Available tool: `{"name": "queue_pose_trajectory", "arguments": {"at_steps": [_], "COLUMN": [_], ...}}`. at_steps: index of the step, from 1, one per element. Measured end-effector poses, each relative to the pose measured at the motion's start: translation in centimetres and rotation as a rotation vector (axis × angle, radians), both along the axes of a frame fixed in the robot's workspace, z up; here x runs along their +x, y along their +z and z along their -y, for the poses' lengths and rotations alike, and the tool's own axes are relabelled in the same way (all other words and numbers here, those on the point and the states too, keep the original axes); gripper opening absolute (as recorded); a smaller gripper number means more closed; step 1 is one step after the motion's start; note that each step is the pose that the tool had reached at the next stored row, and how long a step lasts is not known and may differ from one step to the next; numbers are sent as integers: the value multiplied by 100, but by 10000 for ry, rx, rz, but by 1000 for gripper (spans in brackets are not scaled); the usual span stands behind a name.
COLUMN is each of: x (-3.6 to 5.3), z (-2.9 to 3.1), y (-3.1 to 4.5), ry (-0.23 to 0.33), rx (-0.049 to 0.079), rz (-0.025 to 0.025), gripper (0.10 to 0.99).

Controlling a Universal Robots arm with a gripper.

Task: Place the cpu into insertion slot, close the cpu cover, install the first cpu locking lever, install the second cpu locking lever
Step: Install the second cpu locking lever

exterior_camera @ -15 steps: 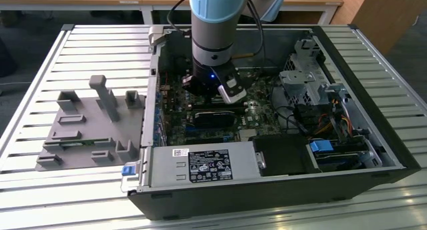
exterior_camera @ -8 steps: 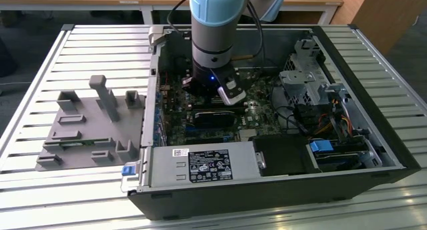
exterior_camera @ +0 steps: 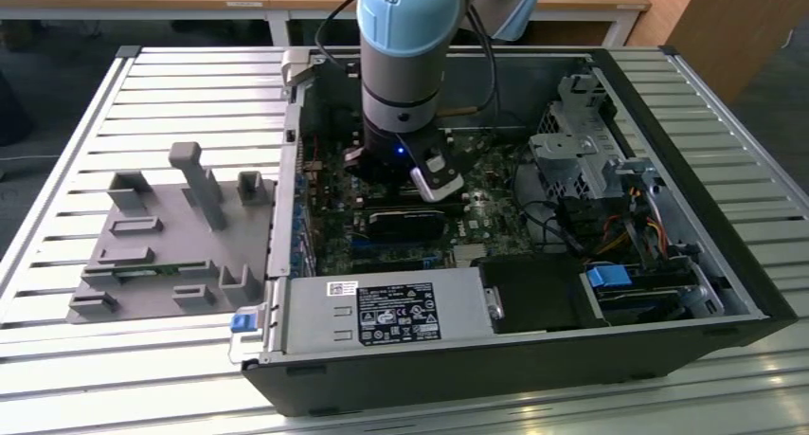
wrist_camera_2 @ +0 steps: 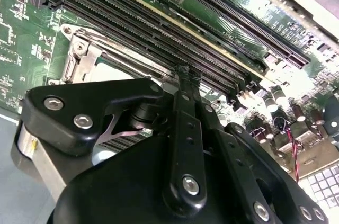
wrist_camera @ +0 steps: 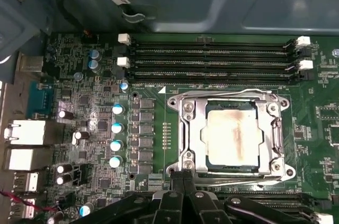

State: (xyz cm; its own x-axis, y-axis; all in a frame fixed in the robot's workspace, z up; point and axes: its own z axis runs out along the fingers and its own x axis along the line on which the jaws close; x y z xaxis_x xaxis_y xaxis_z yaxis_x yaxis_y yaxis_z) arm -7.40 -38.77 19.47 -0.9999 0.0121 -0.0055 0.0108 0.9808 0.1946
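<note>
In the first wrist view the cpu (wrist_camera: 233, 134), pale silver with a stained top, lies in the insertion slot (wrist_camera: 233, 167). The silvery cpu cover (wrist_camera: 192, 128) is down flat around it, the chip showing through its window. Thin wire levers run along two opposite sides of the frame (wrist_camera: 228, 92). My gripper (wrist_camera: 183, 177) is shut, its black fingertips together at the socket's edge by one lever, with nothing seen between them. The second wrist view shows the gripper (wrist_camera_2: 186, 73) tip beside the cover (wrist_camera_2: 85, 60) and the cpu (wrist_camera_2: 114, 69). In the exterior view the arm (exterior_camera: 402, 65) reaches down into the open computer case.
Long memory slots (wrist_camera: 212, 57) lie close beside the socket, and a row of capacitors (wrist_camera: 116, 128) on another side. In the case sit a black card (exterior_camera: 404, 225), a white-labelled grey box (exterior_camera: 386, 312) and a drive cage (exterior_camera: 575, 160). A grey fixture (exterior_camera: 165, 236) stands on the slatted table.
</note>
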Motion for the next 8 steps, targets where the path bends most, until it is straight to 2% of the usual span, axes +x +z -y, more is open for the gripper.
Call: {"name": "queue_pose_trajectory", "arguments": {"at_steps": [8], "x": [-26], "z": [-2], "y": [-18], "ry": [-1], "rx": [129], "rz": [5], "gripper": [106]}}
